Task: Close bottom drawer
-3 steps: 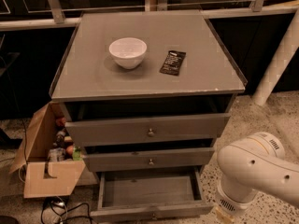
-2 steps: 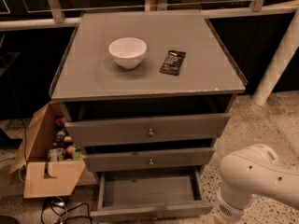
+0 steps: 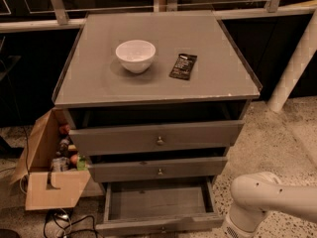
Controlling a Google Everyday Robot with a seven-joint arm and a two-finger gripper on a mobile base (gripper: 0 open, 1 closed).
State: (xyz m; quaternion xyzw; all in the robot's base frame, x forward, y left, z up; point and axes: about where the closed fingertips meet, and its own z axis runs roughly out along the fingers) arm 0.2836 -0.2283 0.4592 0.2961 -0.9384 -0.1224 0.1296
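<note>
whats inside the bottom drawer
Only bare grey floor shows inside the pulled-out bottom drawer. Its rear strip is covered by the middle drawer, so that part cannot be checked. The gripper is out of view; only the white arm shows at lower right.

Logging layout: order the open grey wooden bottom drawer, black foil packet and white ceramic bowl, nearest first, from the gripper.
The gripper is off-frame below the white arm, lower right.
1. bottom drawer, just left
2. black packet, cabinet top
3. white bowl, farther left
</note>
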